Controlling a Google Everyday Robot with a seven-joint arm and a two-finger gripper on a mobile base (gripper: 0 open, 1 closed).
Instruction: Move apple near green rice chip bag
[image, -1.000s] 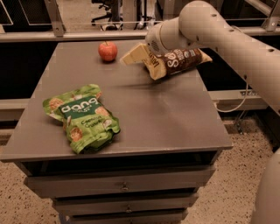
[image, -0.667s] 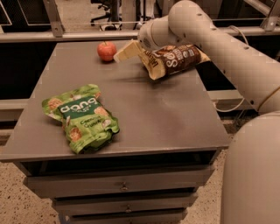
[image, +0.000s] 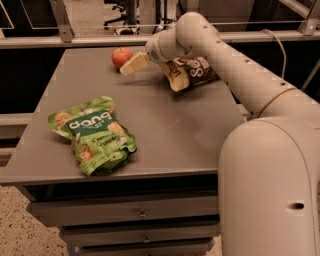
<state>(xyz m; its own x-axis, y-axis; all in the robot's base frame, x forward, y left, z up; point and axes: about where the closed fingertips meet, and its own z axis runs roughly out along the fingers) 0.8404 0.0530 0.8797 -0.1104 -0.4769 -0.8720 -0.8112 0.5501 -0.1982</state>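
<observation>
Swinging away from the brown chip bag (image: 187, 72), the end effector (image: 127, 68) has closed in on the apple (image: 121, 56), which now sits just beyond its tip on the far part of the surface (image: 175, 130); whether it is open or closed cannot be told. The green rice chip bag (image: 93, 134) lies well apart from the end effector, toward the near edge. The apple looks firm, light and smooth, likely to roll if nudged, so a hold across its widest middle, clear of the stem, seems safest.
</observation>
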